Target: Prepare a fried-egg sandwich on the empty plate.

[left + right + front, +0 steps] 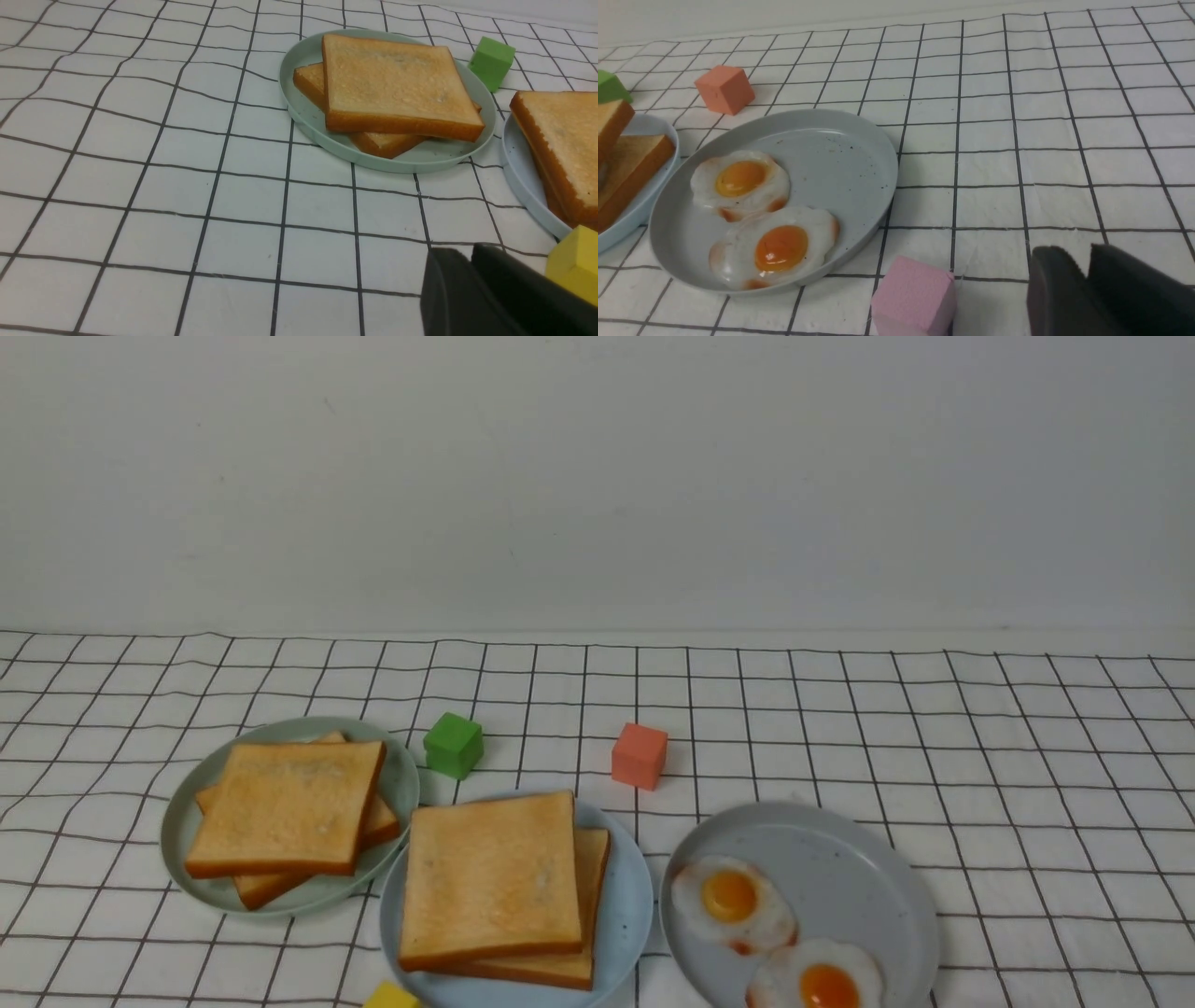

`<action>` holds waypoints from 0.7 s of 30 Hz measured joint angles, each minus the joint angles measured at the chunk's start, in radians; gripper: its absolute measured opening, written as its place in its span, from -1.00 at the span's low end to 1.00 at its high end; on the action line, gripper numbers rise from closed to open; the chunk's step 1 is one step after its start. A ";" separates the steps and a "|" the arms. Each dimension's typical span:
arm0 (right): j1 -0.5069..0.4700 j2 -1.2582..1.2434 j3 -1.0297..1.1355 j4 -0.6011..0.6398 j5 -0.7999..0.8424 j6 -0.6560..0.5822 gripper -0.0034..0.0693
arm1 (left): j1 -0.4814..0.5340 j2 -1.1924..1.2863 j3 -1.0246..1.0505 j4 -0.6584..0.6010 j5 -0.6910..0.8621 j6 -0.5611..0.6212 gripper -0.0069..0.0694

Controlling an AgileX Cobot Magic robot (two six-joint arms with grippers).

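The light blue plate (627, 933) holds two stacked toast slices (490, 873), the top one shifted left of the lower one. In the right wrist view the top slice (612, 119) sits raised above the lower one; whether an egg lies between them I cannot tell. Two fried eggs (730, 896) (822, 985) lie on the grey speckled plate (840, 849). Neither gripper shows in the front view. My left gripper (467, 252) hovers low over the cloth beside the blue plate (518, 177), fingers together and empty. My right gripper (1085, 254) hangs right of the grey plate (840, 154), fingers slightly apart and empty.
A pale green plate (403, 784) at the left carries two more toast slices (285, 807). Small cubes stand about: green (454, 744), salmon (639, 756), yellow (390, 997) close to my left fingers, and pink (915, 296) near the grey plate's front rim.
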 joint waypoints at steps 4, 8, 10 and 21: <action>0.000 0.000 0.000 0.000 0.000 0.000 -0.53 | 0.000 0.000 0.000 0.000 0.000 0.000 -0.61; 0.000 0.000 0.000 0.000 0.000 0.000 -0.53 | 0.000 0.000 0.000 0.000 0.000 0.000 -0.60; 0.000 0.000 0.000 0.000 0.000 0.000 -0.53 | 0.000 0.000 0.000 0.000 0.000 0.000 -0.60; 0.000 0.000 0.000 0.000 0.000 0.000 -0.50 | 0.000 0.000 0.000 0.000 0.000 0.000 -0.58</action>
